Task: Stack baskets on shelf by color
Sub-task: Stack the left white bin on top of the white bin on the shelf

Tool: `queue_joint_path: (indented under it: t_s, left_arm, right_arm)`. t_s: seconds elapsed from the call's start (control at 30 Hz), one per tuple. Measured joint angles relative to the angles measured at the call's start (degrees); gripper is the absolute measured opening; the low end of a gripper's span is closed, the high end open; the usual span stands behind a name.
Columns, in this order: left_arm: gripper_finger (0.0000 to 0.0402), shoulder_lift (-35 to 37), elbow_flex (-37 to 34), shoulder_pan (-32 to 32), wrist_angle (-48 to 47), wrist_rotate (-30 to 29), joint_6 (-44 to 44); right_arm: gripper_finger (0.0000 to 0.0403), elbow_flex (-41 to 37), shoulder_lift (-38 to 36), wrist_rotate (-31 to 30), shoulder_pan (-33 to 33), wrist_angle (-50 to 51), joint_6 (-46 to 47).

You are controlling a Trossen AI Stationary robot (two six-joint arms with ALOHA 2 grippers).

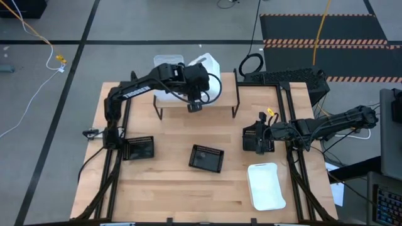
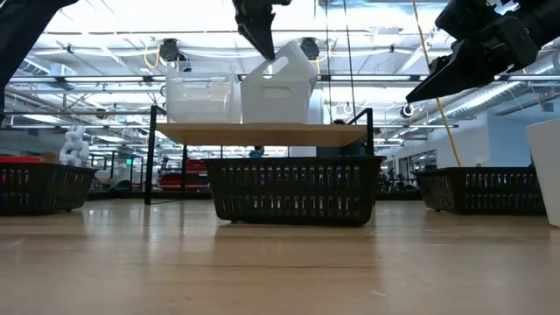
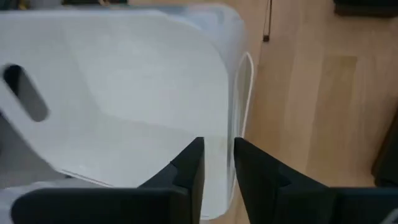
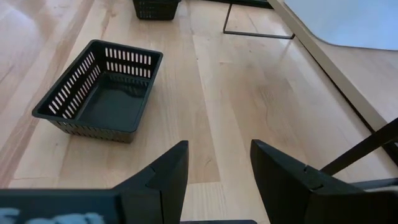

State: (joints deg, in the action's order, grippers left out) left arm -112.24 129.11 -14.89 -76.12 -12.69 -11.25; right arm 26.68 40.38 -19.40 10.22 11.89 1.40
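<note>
— Where are the baskets?
— Two sit on the shelf (image 1: 196,108): a clear basket (image 2: 203,98), and beside it a tipped white basket (image 2: 282,87), maybe not resting flat.
— And the black ones?
— Three black baskets (image 1: 206,158) lie on the worktop (image 1: 182,194), well apart. Another white basket (image 1: 266,185) lies near the front right corner.

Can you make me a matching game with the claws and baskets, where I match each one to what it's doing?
Things:
1. left claw
2. right claw
3. clear basket
4. middle black basket

What it's doing:
A. sitting on the table between the two arms
B. open and holding nothing
C. standing upright on the shelf
D. slightly open around the wall of the tilted white basket

Right pairs: 1-D, 2-B, 3-C, 4-A
</note>
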Motion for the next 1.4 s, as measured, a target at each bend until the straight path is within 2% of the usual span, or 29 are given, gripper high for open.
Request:
queue_joint_path:
  t_s: [0.23, 0.33, 0.43, 0.63, 0.7, 1.07, 1.17, 1.3, 1.4]
  left_arm:
    - [0.0172, 0.01, -5.64, -0.03, 4.11, 1.14, -0.90]
    - [0.0186, 0.06, -7.36, -0.09, 4.30, 1.12, -1.35]
    - [0.0156, 0.02, -7.95, -0.09, 5.16, 1.12, -1.52]
    - [0.0031, 0.56, -7.79, -0.09, 9.73, 1.35, -0.92]
    - [0.0010, 1.00, -7.79, -0.13, 10.40, 1.49, -0.57]
    - [0.0004, 3.02, -7.74, -0.03, 7.35, 0.13, -2.59]
    - [0.0004, 3.56, -7.22, 0.25, 6.75, -2.69, -4.58]
    - [0.0003, 3.89, -3.10, 0.85, 4.22, -5.95, -6.85]
    - [0.0003, 4.01, 1.27, 0.82, 0.54, -6.02, -7.30]
  right_arm:
    - [0.0169, -0.02, 0.00, 0.01, 0.00, 0.49, 0.91]
    - [0.0169, -0.02, 0.00, 0.00, 0.00, 0.49, 0.92]
    - [0.0169, -0.02, 0.00, 0.02, 0.00, 0.47, 0.92]
    - [0.0169, -0.02, 0.00, 0.02, 0.00, 0.45, 0.95]
    - [0.0169, -0.02, 0.00, 0.02, 0.02, 0.49, 0.95]
    - [0.0169, -0.02, 0.00, 0.02, 0.01, 0.80, 1.38]
    - [0.0169, -0.02, 0.02, 0.04, 0.00, 0.44, 1.38]
    - [0.0169, -0.02, 0.02, 0.04, 0.02, 0.18, 1.34]
    - [0.0169, -0.02, 0.02, 0.04, 0.00, 0.08, 1.18]
